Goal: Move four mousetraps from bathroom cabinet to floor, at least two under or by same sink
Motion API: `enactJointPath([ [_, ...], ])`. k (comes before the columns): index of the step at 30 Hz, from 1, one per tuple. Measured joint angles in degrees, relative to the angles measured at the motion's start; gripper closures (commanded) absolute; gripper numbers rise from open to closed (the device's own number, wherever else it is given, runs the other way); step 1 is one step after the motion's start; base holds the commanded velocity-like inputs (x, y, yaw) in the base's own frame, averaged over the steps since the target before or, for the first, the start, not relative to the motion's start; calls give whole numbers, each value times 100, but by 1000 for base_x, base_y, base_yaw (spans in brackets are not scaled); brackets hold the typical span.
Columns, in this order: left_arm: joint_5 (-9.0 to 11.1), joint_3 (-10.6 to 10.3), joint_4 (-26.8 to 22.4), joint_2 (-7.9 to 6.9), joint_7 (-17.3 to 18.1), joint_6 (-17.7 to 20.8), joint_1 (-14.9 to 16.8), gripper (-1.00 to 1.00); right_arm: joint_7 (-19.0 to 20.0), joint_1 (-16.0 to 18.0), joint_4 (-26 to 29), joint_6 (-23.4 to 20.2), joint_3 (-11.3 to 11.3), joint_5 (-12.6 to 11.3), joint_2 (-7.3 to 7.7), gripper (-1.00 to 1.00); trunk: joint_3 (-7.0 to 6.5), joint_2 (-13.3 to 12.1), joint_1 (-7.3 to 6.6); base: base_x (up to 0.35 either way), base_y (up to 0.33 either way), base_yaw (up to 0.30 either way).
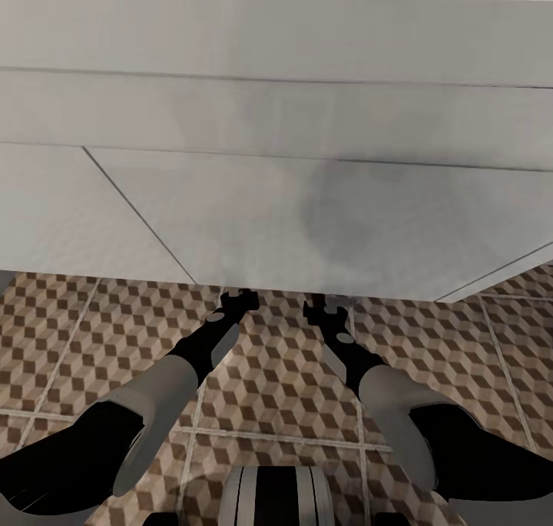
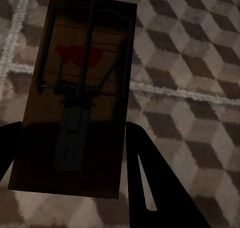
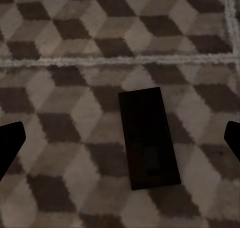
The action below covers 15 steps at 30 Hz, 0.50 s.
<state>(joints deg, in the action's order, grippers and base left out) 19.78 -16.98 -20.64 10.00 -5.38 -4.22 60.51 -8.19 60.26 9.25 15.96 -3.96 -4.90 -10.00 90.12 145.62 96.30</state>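
i'm holding a flat tan-brown wooden mousetrap [image 2: 77, 96] between my left gripper [image 2: 75, 188] fingers, above the brown-beige cube-patterned floor tiles [image 2: 200, 63]. my right gripper [image 3: 120, 138] is hanging wide over a second dark trap [image 3: 147, 138] lying flat by the white sink [image 1: 276, 203]. others unseen.

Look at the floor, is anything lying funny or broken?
Nothing looks broken or spilled. One mousetrap lies flat on the patterned floor, a bit crooked to the grout lines, between the open fingers of the right end effector. Another mousetrap shows close to the left end effector; whether it is gripped is unclear.
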Motion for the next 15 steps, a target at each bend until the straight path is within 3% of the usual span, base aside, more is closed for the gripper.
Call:
enactJointPath([
  [15, 0, 0, 0, 0, -1, 8, 0, 100, 0, 0, -22, 0, 0, 3, 0, -100, 0, 0, 0, 0, 0, 0],
])
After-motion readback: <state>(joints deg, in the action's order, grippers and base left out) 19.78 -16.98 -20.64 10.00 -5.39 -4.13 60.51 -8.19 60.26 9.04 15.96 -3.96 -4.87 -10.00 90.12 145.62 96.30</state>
